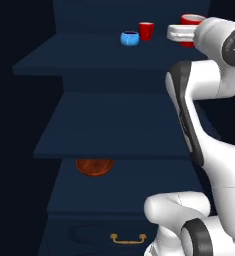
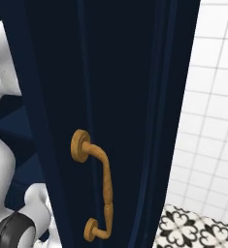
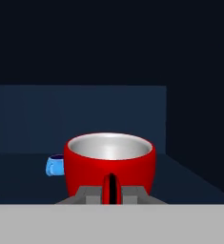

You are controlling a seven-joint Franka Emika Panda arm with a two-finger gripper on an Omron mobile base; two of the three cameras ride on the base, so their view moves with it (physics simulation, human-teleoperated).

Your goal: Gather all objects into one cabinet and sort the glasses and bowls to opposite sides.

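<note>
Inside the tall navy cabinet (image 1: 104, 125), a light-blue bowl (image 1: 130, 38) and a red cup (image 1: 145, 31) stand together on the top shelf. My gripper (image 1: 185, 33) reaches in at the right end of that shelf and is shut on the handle of the second red cup (image 1: 191, 20). In the hand view this cup (image 3: 111, 159) is upright and very close, its handle pinched between my fingers (image 3: 88, 194), with the blue bowl (image 3: 54, 165) behind it to the left. The reddish-brown bowl (image 1: 94, 166) sits two shelves lower, partly hidden under the shelf edge.
The open cabinet door (image 2: 110, 72) with its long brass handle (image 2: 103, 189) stands close on my right. Beyond it are a white tiled wall (image 2: 212, 121) and patterned floor (image 2: 193, 230). A drawer with a brass pull (image 1: 127, 239) lies below the shelves.
</note>
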